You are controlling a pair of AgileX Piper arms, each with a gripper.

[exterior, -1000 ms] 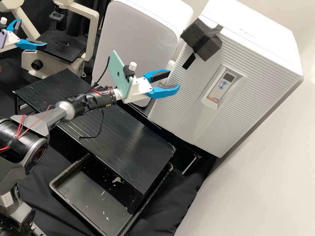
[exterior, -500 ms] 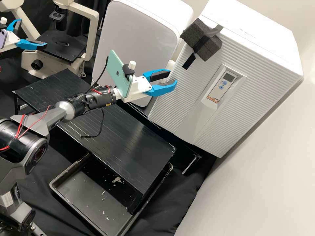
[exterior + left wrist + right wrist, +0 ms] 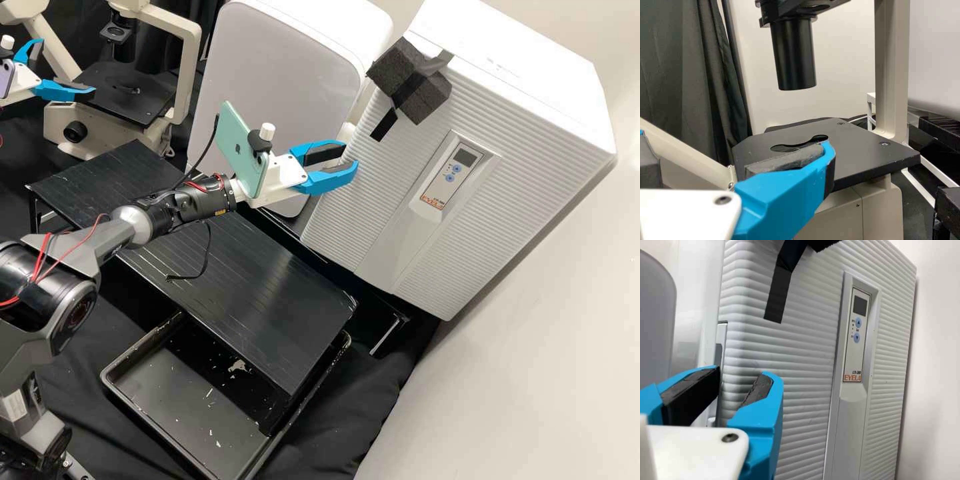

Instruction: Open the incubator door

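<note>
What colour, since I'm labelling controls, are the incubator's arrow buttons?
The arrow buttons are pale blue, clearest in the right wrist view.

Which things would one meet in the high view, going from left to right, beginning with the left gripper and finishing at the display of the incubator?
Left gripper → green phone → right gripper → dark foam block → display.

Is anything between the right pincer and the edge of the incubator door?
Nothing visible stands between the right pincer and that edge of the incubator door; its fingers are apart, close to the edge. The dark foam block is taped higher on the door, off that path, and the grey-fronted cabinet is alongside.
</note>
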